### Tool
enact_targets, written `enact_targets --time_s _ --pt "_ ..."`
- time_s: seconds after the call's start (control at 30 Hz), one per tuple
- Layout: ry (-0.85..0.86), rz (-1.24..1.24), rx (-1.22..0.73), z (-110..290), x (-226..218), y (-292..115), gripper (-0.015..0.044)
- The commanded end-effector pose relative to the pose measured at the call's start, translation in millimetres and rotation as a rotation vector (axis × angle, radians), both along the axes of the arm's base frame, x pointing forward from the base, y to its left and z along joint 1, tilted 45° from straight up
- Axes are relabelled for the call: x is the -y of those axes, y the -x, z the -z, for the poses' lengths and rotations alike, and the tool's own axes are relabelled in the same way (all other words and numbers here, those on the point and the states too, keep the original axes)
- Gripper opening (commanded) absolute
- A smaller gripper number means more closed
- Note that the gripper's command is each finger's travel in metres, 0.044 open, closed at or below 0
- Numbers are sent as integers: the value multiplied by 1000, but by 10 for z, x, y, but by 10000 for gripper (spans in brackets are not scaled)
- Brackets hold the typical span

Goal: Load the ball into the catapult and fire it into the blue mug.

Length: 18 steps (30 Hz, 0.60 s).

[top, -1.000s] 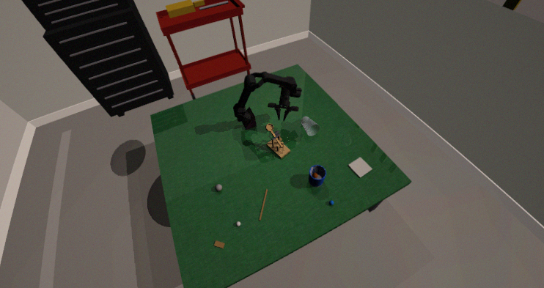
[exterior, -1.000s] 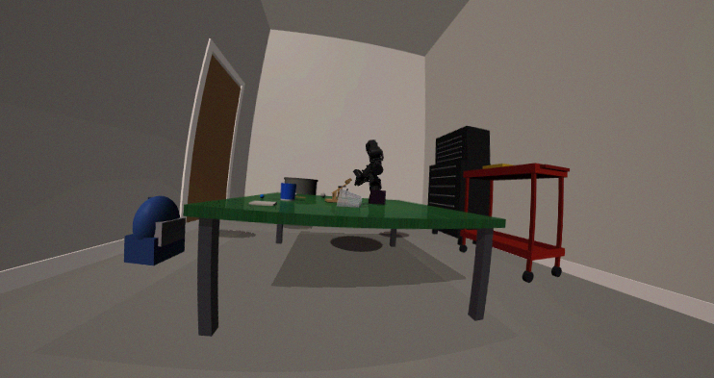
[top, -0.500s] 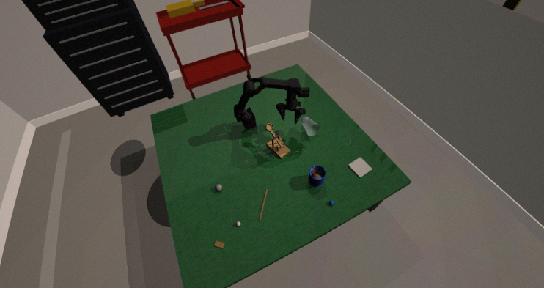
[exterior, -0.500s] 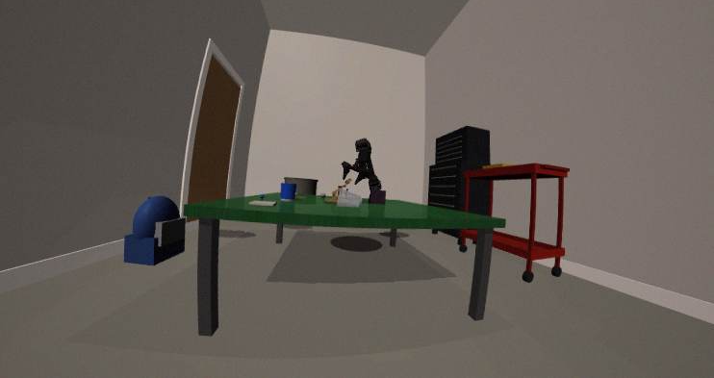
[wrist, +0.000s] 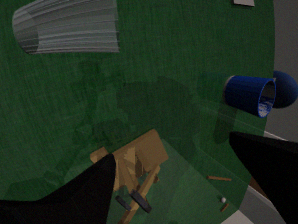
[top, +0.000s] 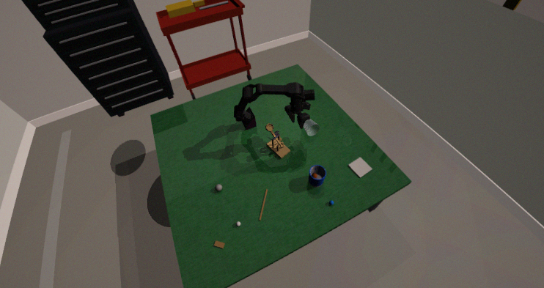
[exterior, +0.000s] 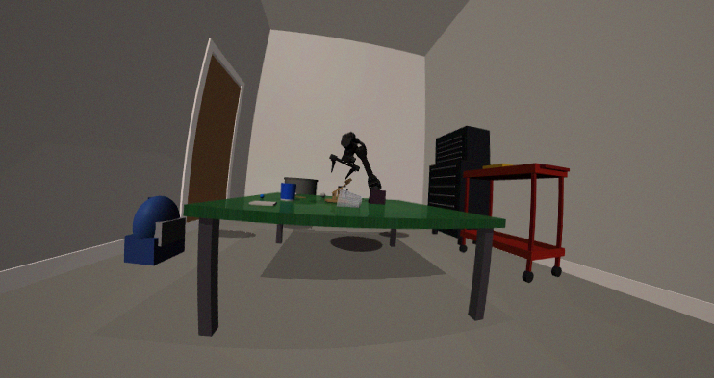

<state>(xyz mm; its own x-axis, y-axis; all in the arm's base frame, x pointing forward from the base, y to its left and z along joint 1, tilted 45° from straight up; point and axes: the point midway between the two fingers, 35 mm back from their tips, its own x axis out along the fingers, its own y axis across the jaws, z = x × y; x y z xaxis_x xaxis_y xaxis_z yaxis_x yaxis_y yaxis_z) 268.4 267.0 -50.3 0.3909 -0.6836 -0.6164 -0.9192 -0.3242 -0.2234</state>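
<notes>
Table (top: pixel 198 133) first: green top, my arm (top: pixel 273 89) arches up from its base and bends over, wrist high above the surface, pointing down. My gripper (top: pixel 298 119) hangs above the clear tumbler (top: pixel 311 127) lying on its side, off to one side of the catapult (top: pixel 276 143); fingers spread wide, pinching nothing. Catapult looks like light, stiff wood, spoon arm up and cup empty; I'd turn it by the flat base plate, since the thin arm would likely flex or tip it. Blue mug (top: pixel 317 174) stands well apart from it, rigid, upright, with an orange ball (top: pixel 315 175) already inside. Ball is small, round, probably rolls and slips easily; pinch across the middle.
</notes>
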Motion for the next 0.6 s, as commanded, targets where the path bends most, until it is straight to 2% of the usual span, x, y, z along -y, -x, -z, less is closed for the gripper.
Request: enact_targets --time_s 0.0,0.57 --pt "-108 76 76 -111 -82 -227 440" --pt "-495 352 408 -648 -260 -1183 440"
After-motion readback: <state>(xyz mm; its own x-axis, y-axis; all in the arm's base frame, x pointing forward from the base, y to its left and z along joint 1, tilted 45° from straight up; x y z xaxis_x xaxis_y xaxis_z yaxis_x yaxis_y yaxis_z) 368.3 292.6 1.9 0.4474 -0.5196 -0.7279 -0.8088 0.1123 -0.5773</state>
